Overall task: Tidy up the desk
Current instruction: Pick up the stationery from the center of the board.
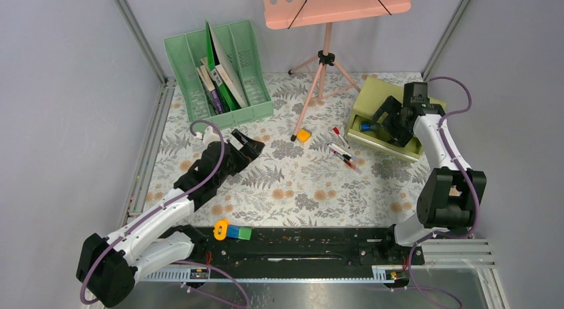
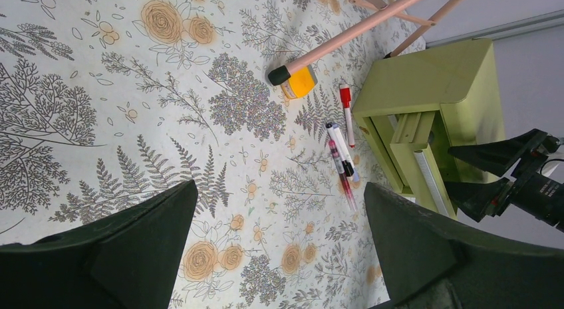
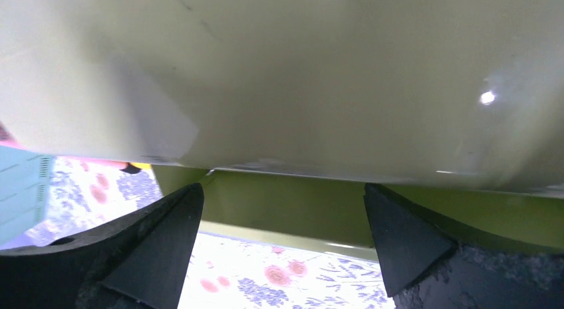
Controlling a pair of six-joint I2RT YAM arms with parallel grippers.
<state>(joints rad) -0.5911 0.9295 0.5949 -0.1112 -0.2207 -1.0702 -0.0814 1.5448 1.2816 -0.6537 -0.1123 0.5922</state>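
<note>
Nearest us, only the top view is showing the near edge, where a yellow ring [image 1: 221,228] is touching a blue and green block pair [image 1: 238,233] on the black rail.

The desk [image 1: 292,186] is spreading between aluminium rails. Its pale cloth is carrying grey ferns and orange flowers, which the right wrist view is tinting pink and purple.

The left gripper [image 2: 281,188] is hovering over the left half, its fingers spread wide around nothing. Its wrist view is enlarging what the top view keeps small. A yellow block [image 2: 298,82] is touching the stand's black foot, and a red-capped pen [image 2: 346,113] and bundled pens [image 2: 340,159] are lying just beside the drawer box [image 1: 389,96].

Near the far right corner, the right gripper [image 3: 281,189] is facing that olive box, its fingers standing apart and empty. Its own camera is giving us mostly the box wall.

In the far left corner the green file rack [image 1: 249,106] is holding books whose spines are too small for us to read. A pink music stand [image 1: 332,6] is standing at the far edge.
</note>
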